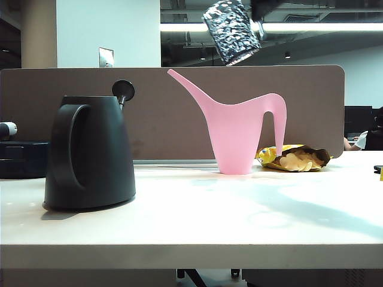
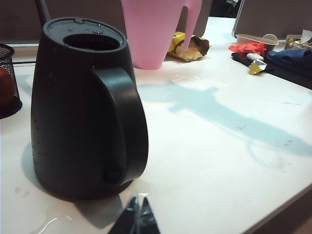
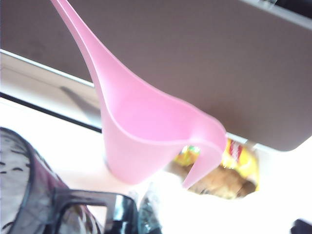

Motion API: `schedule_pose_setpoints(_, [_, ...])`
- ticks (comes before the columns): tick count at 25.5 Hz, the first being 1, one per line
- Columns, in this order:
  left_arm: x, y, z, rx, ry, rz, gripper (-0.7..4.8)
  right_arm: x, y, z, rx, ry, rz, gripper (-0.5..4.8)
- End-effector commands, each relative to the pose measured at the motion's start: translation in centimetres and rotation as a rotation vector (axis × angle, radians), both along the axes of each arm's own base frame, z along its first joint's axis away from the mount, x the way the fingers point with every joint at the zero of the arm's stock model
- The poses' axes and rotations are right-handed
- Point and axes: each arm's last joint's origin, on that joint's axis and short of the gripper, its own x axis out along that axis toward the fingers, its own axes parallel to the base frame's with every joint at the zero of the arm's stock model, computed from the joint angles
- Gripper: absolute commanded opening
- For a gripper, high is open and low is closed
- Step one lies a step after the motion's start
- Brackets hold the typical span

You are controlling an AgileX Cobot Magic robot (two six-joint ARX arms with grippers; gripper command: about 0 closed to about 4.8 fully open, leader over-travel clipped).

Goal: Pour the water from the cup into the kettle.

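My right claw is clamped on the thin dark handle of the cup, its jaws almost fully together. The cup hangs high in the air, tilted, well above the pink watering can and off to that can's kettle side only slightly. The kettle stands on the desk well apart from the can, its top opening uncovered and its knob behind the rim.

I judge the cup rigid, brittle glass, light even with water in it. The dimpled wall would be slick to pinch, so the handle is the right place to hold, close to the body so it can't swing. With so thin a handle, I'd expect some twist in the grip as I tip.

My left claw rests low beside the kettle's base, fingertips together, holding nothing. The kettle looks heavy and stable enough to stay put unassisted.
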Motion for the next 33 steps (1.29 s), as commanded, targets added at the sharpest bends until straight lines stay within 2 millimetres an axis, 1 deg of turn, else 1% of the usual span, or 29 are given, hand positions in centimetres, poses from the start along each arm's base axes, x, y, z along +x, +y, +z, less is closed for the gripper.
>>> schedule_pose_setpoints(1, [0.0,0.0,0.2,0.000,-0.012,0.003,-0.05,-0.6,-1.3,-0.2,0.093,-0.011,0.006,-0.08])
schedule_pose_setpoints(5, [0.0,0.0,0.2,0.000,-0.012,0.004,-0.05,-1.0,-2.7,-2.3,0.117,-0.002,0.006,-0.08])
schedule_pose_setpoints(9, [0.0,0.0,0.2,0.001,-0.013,0.003,-0.05,-1.6,-4.3,-5.0,0.224,0.000,-0.005,-0.08])
schedule_pose_setpoints(11, [0.0,0.0,0.2,0.001,-0.012,0.007,-0.05,-1.8,-5.4,-7.1,0.307,-0.019,-0.019,-0.08])
schedule_pose_setpoints(12, [0.0,0.0,0.2,0.000,-0.012,0.007,-0.05,-1.8,-6.0,-8.9,0.350,-0.027,-0.024,-0.08])
schedule_pose_setpoints(13, [0.0,0.0,0.2,0.000,-0.012,0.008,-0.05,-1.9,-6.2,-9.6,0.364,-0.026,-0.025,-0.08])
schedule_pose_setpoints(16, [0.0,0.1,0.2,0.000,-0.010,0.031,-0.05,-2.3,-6.4,-12.2,0.386,-0.027,-0.025,-0.08])
schedule_pose_setpoints(19, [0.1,0.2,0.2,0.003,-0.010,0.071,-0.05,-3.2,-6.7,-15.6,0.456,-0.077,-0.027,-0.08])
schedule_pose_setpoints(20, [0.1,0.2,0.2,0.004,-0.010,0.078,-0.05,-3.3,-6.8,-16.4,0.466,-0.085,-0.030,-0.08])
schedule_pose_setpoints(24, [0.1,0.2,0.2,0.004,-0.010,0.081,-0.05,-3.2,-6.7,-19.0,0.467,-0.071,-0.038,-0.08])
schedule_pose_setpoints(27, [0.1,0.2,0.2,0.004,-0.010,0.081,-0.05,-2.5,-6.5,-20.9,0.471,-0.027,-0.043,-0.08])
schedule_pose_setpoints(29, [0.1,0.2,0.2,0.003,-0.010,0.081,-0.05,-2.1,-6.4,-21.9,0.484,-0.014,-0.048,-0.08])
schedule_pose_setpoints(33, [0.1,0.2,0.2,0.003,-0.010,0.077,-0.05,-1.4,-6.2,-23.4,0.484,-0.014,-0.048,-0.08])
